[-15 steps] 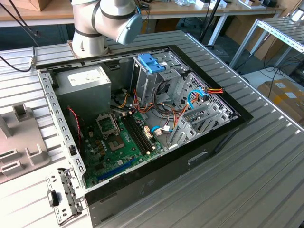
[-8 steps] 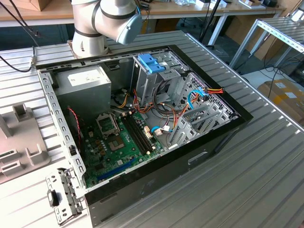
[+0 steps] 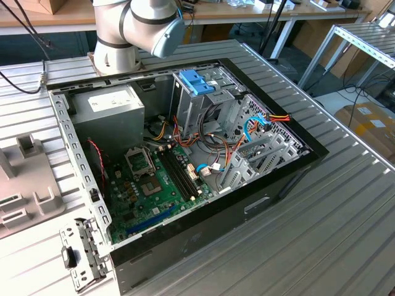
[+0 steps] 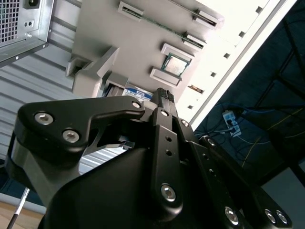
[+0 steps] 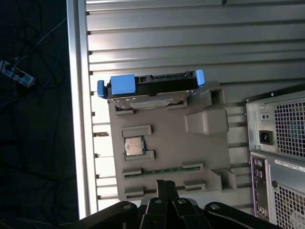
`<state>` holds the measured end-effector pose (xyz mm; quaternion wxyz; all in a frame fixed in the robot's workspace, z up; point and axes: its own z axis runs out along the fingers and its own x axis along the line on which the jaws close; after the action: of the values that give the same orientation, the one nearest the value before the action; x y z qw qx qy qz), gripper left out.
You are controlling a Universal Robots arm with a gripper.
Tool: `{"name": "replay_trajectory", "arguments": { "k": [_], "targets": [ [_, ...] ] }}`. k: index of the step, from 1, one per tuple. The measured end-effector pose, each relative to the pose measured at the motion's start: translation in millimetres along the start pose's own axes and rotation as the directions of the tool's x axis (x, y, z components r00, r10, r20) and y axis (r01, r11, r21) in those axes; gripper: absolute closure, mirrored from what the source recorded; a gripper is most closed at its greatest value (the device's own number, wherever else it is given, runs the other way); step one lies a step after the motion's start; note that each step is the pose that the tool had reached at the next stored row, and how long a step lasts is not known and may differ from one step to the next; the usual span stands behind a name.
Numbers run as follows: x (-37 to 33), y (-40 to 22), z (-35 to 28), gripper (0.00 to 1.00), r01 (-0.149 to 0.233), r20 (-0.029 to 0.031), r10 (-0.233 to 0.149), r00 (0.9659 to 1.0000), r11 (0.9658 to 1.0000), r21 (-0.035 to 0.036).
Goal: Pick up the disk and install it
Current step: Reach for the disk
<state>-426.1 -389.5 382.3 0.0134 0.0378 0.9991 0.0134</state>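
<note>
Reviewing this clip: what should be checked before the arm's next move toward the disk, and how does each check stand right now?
1. Disk located: ok. The disk sits at one end of the grey fixture tray, with blue tabs at both its ends.
2. Gripper clear of the disk: ok. The gripper hangs over the tray's opposite end, apart from it.
3. Neighbouring parts: ok. The processor chip sits in its own slot, apart from the disk.
4. Drive cage bay free: cannot tell.
5. Cables by the cage: not ok. Loose wires lie beside it.
</note>
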Motion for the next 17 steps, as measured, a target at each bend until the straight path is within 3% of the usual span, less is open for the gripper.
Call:
{"name": "replay_trajectory", "arguments": {
  "k": [8,14,17],
  "targets": [
    [0.4,14.2,1.0,0.89,0.0,0.0004,0.0,1.0,1.0,0.0054],
    [1.7,32.2,2.7,0.89,0.001,0.0006,-0.001,1.0,1.0,0.0091],
    [2.3,38.3,3.8,0.89,0.001,0.0007,-0.001,1.0,1.0,0.0094]
  ]
}}
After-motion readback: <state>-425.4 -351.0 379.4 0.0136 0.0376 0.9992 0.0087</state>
